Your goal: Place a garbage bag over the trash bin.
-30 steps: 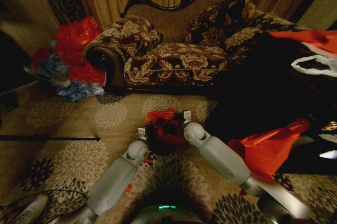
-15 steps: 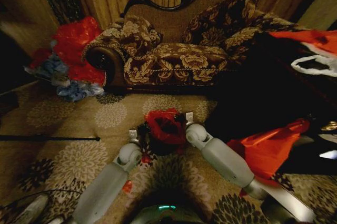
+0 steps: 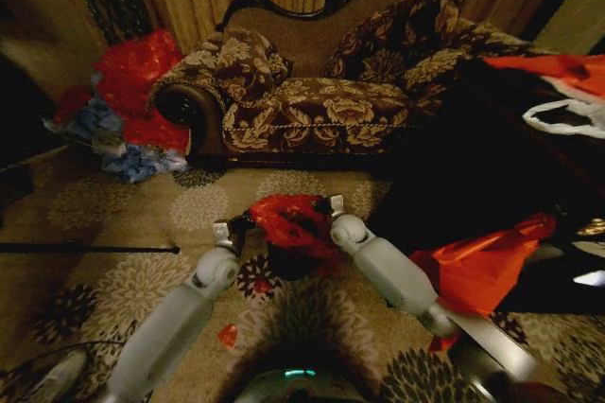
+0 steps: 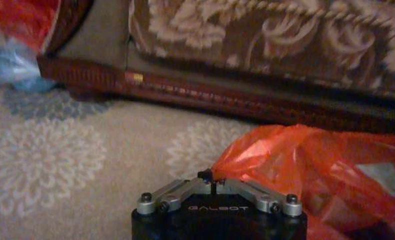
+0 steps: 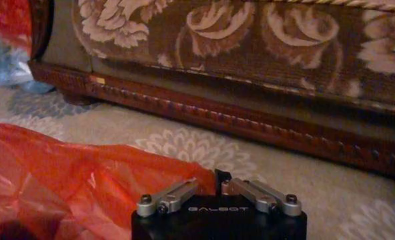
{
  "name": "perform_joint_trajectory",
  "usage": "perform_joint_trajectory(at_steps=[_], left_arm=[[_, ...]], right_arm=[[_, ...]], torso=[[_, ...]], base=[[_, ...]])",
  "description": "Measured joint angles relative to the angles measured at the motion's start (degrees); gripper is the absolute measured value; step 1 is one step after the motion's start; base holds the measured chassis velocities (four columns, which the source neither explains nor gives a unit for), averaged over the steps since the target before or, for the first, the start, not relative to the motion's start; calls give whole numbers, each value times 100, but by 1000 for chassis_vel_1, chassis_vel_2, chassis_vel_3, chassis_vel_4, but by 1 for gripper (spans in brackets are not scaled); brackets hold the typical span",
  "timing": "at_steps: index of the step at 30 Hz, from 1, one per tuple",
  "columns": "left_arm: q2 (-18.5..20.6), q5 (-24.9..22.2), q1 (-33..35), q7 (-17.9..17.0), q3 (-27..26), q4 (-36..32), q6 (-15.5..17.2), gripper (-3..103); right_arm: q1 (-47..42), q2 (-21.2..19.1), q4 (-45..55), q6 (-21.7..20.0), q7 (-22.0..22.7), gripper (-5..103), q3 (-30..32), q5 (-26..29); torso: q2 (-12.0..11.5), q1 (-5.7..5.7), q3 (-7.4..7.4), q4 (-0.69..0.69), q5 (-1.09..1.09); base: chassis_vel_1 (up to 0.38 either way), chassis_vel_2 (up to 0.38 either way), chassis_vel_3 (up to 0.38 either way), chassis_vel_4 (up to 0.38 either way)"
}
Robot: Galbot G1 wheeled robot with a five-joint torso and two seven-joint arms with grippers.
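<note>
A brown floral-upholstered sofa with dark carved wooden frame [image 3: 312, 91] stands on the beige flower-patterned carpet [image 3: 113, 223]; a heap of red and blue plastic bags [image 3: 128, 105] lies beside its left end; a larger orange-red plastic bag [image 3: 482, 266] lies at the carpet's right edge.

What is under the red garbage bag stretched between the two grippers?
In the head view the garbage bag spans between the left gripper and right gripper, both pinching its edges. The dark trash bin shows below it on the carpet; its rim is covered.
</note>
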Motion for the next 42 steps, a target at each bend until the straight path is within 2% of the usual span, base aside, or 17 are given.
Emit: perform_joint_trajectory(at_steps=[1,3,4,5,7,8,11,12,15,16,19,24,35,42], left_arm=[[0,0,0,0,0,0,0,0],[-112,-4,-176,117,49,382,12,0],[-112,-4,-176,117,49,382,12,0],[-157,-19,-230,168,62,535,17,0],[-225,-56,-270,253,62,763,44,0],[-225,-56,-270,253,62,763,44,0],[-271,-78,-259,401,43,964,63,0],[-271,-78,-259,401,43,964,63,0],[-321,-150,-252,496,31,1101,115,0],[-321,-150,-252,496,31,1101,115,0],[-360,-158,-227,599,25,1165,187,0],[-415,-150,-144,651,20,1169,258,0],[-554,-162,108,732,-53,1103,441,0],[-622,-125,249,769,-94,1091,475,0]], right_arm=[[0,0,0,0,0,0,0,0],[150,50,-410,77,-525,0,-34,-236],[150,50,-410,77,-525,0,-34,-236],[208,59,-637,156,-874,0,-49,-440],[287,119,-1188,492,-1498,0,-67,-954],[287,119,-1188,492,-1498,0,-67,-954],[325,285,-1853,947,-2101,0,-3,-1546],[325,285,-1853,947,-2101,0,-3,-1546],[374,447,-2459,1343,-2593,0,162,-1958],[374,447,-2459,1343,-2593,0,162,-1958],[431,553,-3008,1810,-3188,0,527,-2678],[425,564,-3202,2056,-3487,0,714,-3047],[-1,646,-3213,2461,-3691,0,911,-3288],[-264,642,-3142,2572,-3711,0,1032,-3499]], torso=[[0,0,0,0,0],[0,0,0,1,2],[0,0,0,1,2],[0,0,0,0,1],[0,0,0,-1,1],[0,0,0,-1,1],[0,0,0,0,2],[0,0,0,0,2],[0,-1,0,1,2],[0,-1,0,1,2],[0,-1,0,0,0],[0,-1,-1,-1,0],[0,-1,-1,0,1],[0,-2,-1,0,1]], base=[[0,0,0,0],[0,0,0,0],[0,0,0,0],[0,0,0,0],[0,0,0,0],[0,0,0,0],[0,0,0,0],[0,0,0,0],[0,0,0,0],[0,0,0,0],[0,0,0,0],[0,0,0,0],[0,0,0,0],[0,0,0,0]])
